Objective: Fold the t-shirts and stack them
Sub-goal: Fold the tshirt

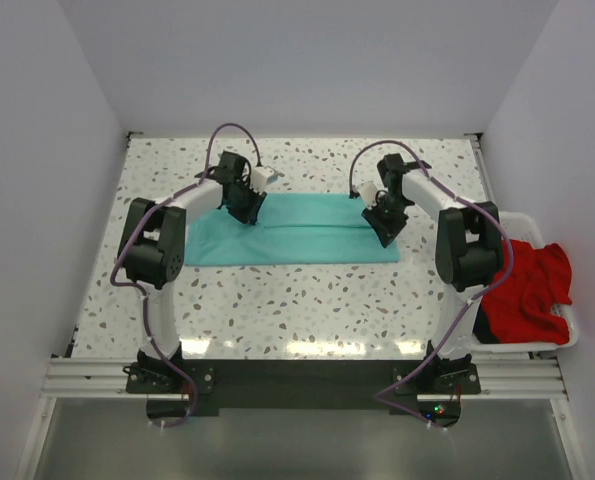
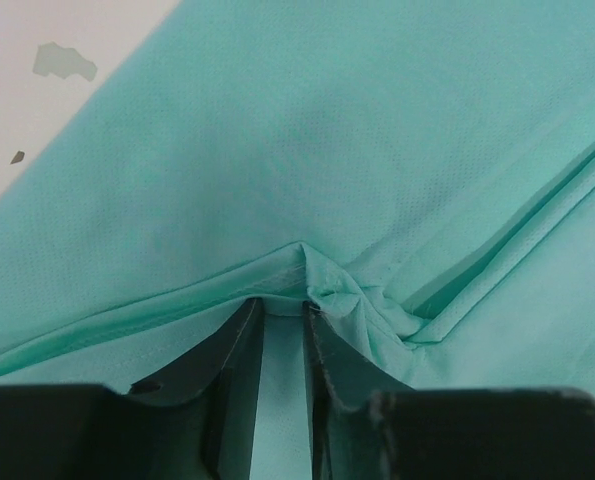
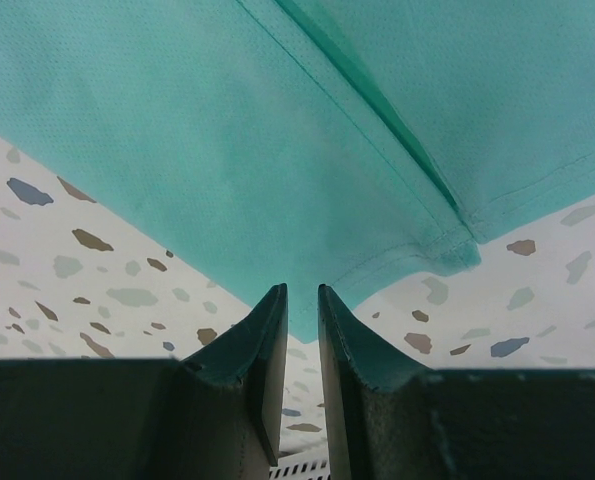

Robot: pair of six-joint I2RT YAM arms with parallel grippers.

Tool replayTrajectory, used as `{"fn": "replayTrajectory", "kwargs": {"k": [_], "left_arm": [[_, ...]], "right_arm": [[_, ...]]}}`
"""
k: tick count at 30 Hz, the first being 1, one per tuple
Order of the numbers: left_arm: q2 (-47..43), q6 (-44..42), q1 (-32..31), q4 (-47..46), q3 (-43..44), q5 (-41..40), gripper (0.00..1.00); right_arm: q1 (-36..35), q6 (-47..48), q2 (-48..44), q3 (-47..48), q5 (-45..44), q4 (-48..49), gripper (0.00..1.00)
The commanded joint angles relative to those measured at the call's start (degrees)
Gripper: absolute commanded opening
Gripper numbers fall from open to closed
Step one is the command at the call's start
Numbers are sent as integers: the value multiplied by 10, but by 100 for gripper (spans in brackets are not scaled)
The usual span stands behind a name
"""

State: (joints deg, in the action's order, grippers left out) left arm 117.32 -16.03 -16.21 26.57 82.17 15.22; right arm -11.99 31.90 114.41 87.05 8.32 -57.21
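Tabletop [image 1: 307,300] spreads wide around the teal shirt [image 1: 307,240], where the nearly closed left gripper [image 2: 282,305] pinches a fold and the right gripper [image 3: 299,295] hovers over its corner.

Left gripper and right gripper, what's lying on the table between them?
Only the teal t-shirt, lying flat, spans the stretch from the left gripper to the right gripper; the top external view shows it.

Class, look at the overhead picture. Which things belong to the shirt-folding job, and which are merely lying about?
Part of the job:
teal t-shirt, laid flat between the arms
red t-shirt, crumpled

Just lying about:
white basket, holding the red one
speckled table
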Motion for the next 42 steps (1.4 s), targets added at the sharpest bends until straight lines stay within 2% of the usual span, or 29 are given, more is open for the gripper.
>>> {"fn": "replayTrajectory", "kwargs": {"k": [1, 5, 7, 10, 13, 18, 22, 24, 28, 34, 39, 42], "left_arm": [[13, 8, -2, -14, 8, -3, 29], [-23, 4, 13, -2, 33, -15, 35], [-50, 6, 28, 14, 52, 3, 40], [-81, 6, 65, 53, 90, 17, 42], [-120, -12, 72, 85, 80, 6, 43], [-191, -28, 72, 107, -41, 5, 43], [-221, -32, 72, 97, -152, 2, 43], [-227, -33, 72, 85, -178, 3, 43], [-220, -27, 72, 61, -220, -7, 43], [-166, -18, 72, 35, -223, -34, 42], [-96, -27, 77, 30, -178, -62, 42], [-36, -46, 83, 40, -119, -86, 41]], "right_arm": [[-3, 1, -2, -2, 0, 2, 23], [-2, -2, -3, 15, 6, -6, 23], [-3, -3, -2, 34, 6, -10, 23], [-2, -5, 2, 62, 7, -17, 23], [-3, -10, 13, 92, 6, -19, 23], [-8, -20, 47, 132, 3, -15, 24], [-20, -28, 72, 154, -8, -5, 24], [-27, -30, 82, 165, -15, 0, 24], [-35, -34, 112, 182, -37, 19, 24], [-36, -27, 133, 160, -71, 33, 23], [-44, -18, 95, 64, -73, 52, 22], [-77, -23, 59, -15, -63, 67, 22]]}}
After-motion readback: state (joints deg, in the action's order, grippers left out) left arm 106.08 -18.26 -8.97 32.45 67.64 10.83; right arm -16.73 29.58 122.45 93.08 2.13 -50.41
